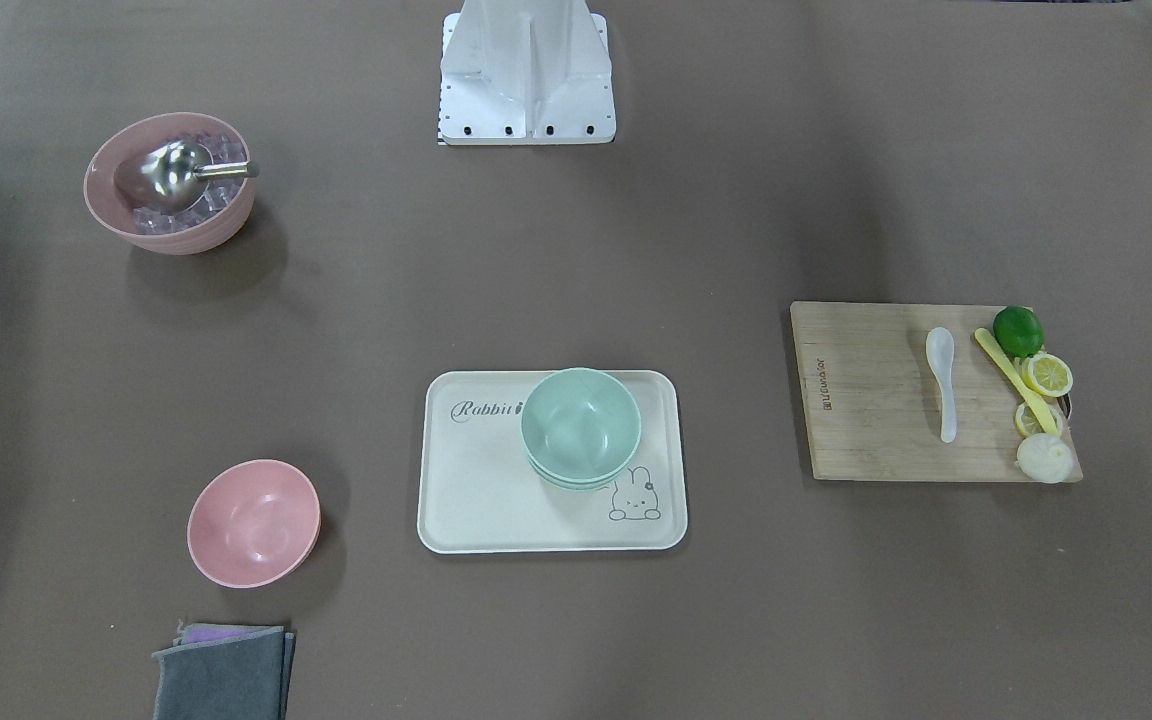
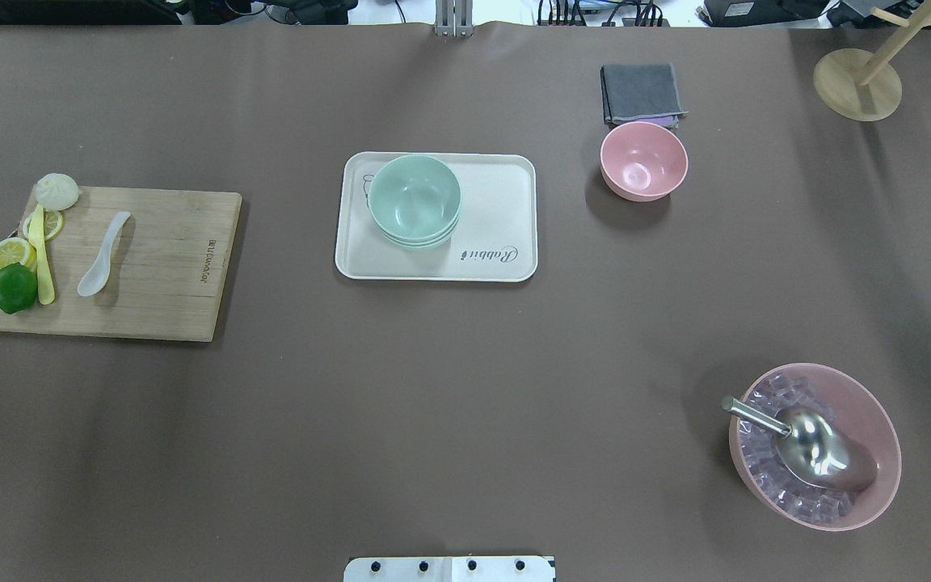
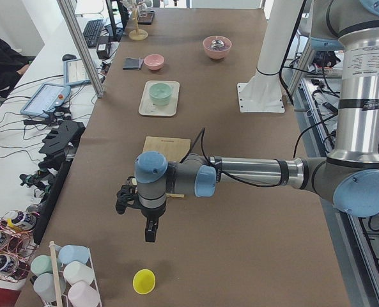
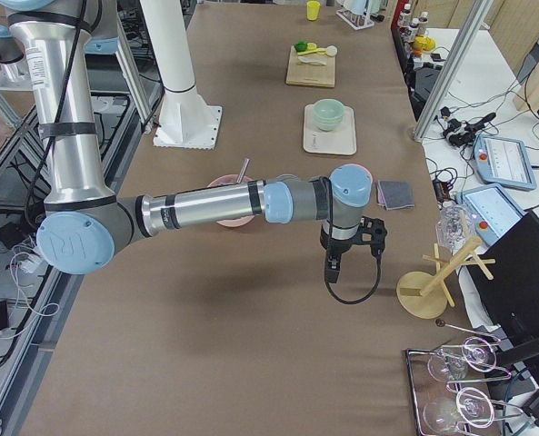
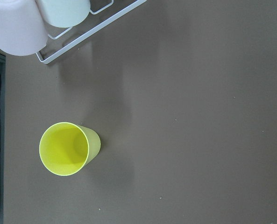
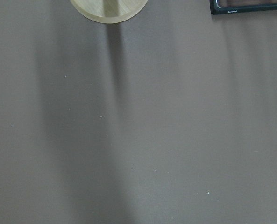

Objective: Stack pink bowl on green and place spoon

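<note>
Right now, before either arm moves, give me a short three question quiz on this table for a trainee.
1. True or false: the empty pink bowl already sits on the green bowls.
2. The white spoon lies on: A the cream tray, B the wooden board, C the bare table.
3. In a few words: what do the green bowls stand on?
Key: 1 false, it stands apart on the table. 2 B. 3 the cream tray.
</note>
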